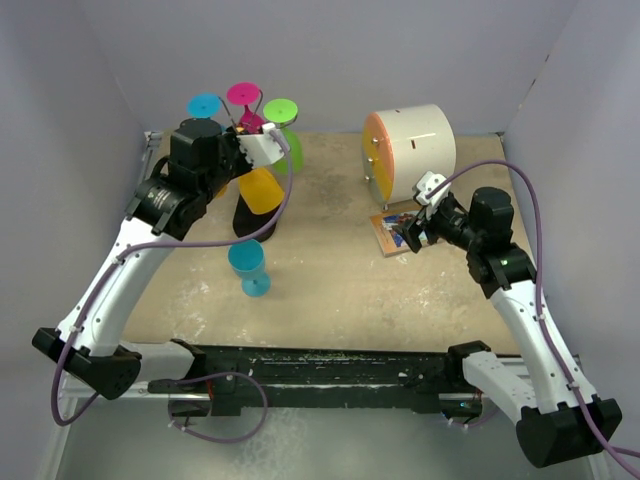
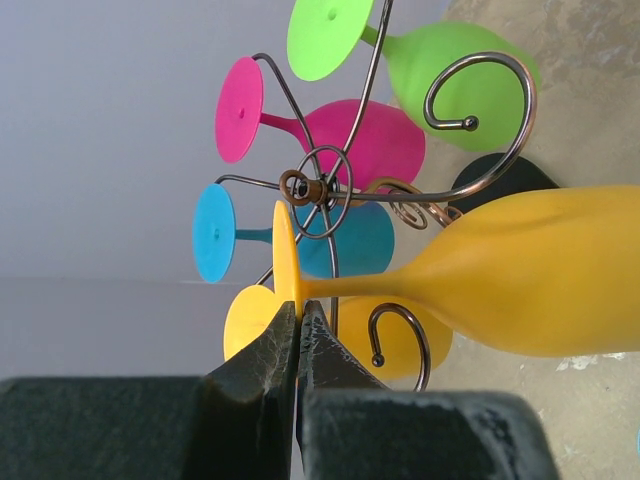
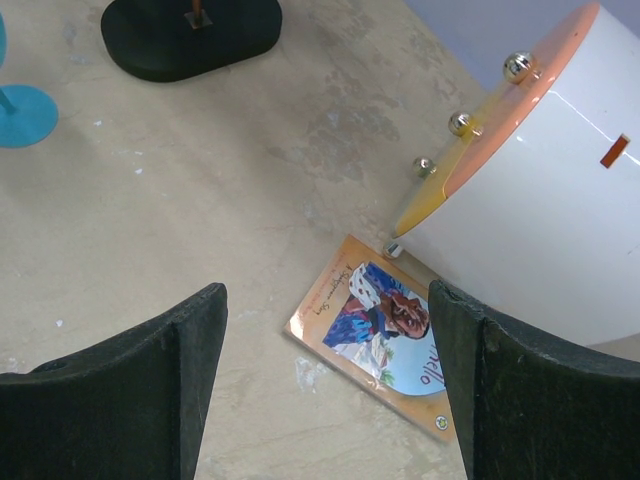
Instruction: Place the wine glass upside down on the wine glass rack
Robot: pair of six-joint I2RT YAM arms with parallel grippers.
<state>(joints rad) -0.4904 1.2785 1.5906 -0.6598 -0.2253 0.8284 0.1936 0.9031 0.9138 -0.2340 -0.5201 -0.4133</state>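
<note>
My left gripper [image 1: 252, 158] [image 2: 298, 312] is shut on the edge of the foot of a yellow wine glass [image 2: 520, 270] [image 1: 262, 190]. It holds the glass right at the wine glass rack [image 2: 320, 188], whose black oval base [image 1: 245, 222] [image 3: 190, 35] stands below. The stem lies between the rack's curled wire arms. Whether the foot rests on an arm I cannot tell. Green [image 2: 450, 70], magenta [image 2: 370, 140] and blue [image 2: 340, 240] glasses and a second yellow one [image 2: 400, 345] hang on the rack. My right gripper [image 1: 408, 238] [image 3: 325, 295] is open and empty.
A teal wine glass [image 1: 248, 268] stands upright on the table in front of the rack; its foot shows in the right wrist view [image 3: 20, 115]. A white cylinder with an orange face [image 1: 410, 150] [image 3: 540, 190] stands at the back right, with a book [image 1: 395, 228] [image 3: 385, 335] lying before it.
</note>
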